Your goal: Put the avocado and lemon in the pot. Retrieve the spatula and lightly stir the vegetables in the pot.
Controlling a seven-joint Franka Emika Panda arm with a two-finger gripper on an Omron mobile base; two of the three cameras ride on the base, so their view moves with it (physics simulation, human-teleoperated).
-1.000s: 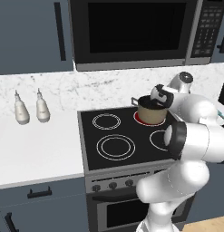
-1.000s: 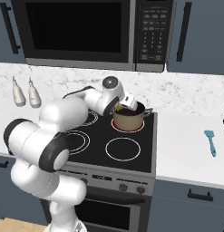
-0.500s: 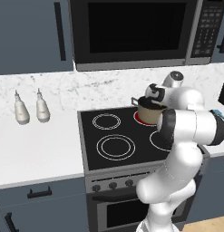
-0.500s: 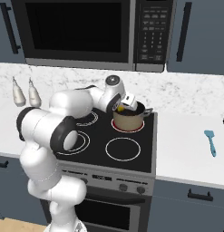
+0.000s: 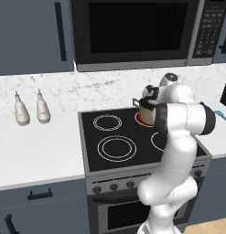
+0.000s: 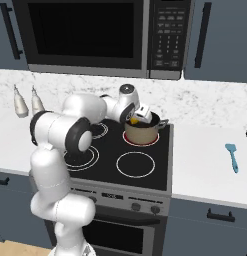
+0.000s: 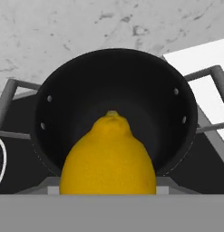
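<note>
Gripper (image 6: 136,119): positioned over the open top of the pot, at the back right burner of the stove (image 6: 160,172). Fingers are partly spread and clamped on the lemon (image 7: 108,157), which is held between them above the pot's mouth.

Lemon: bright yellow, seen in the hand view with its pointed end toward the pot's dark inside; a yellow spot is also seen at the gripper in the right base view.

Pot (image 6: 141,132): tan-brown, two grey side handles, standing on the red-ringed burner near the stove's back edge.

Spatula (image 6: 232,157): light blue, laid flat on the white counter (image 6: 205,170) right of the stove, well apart from the pot.
</note>
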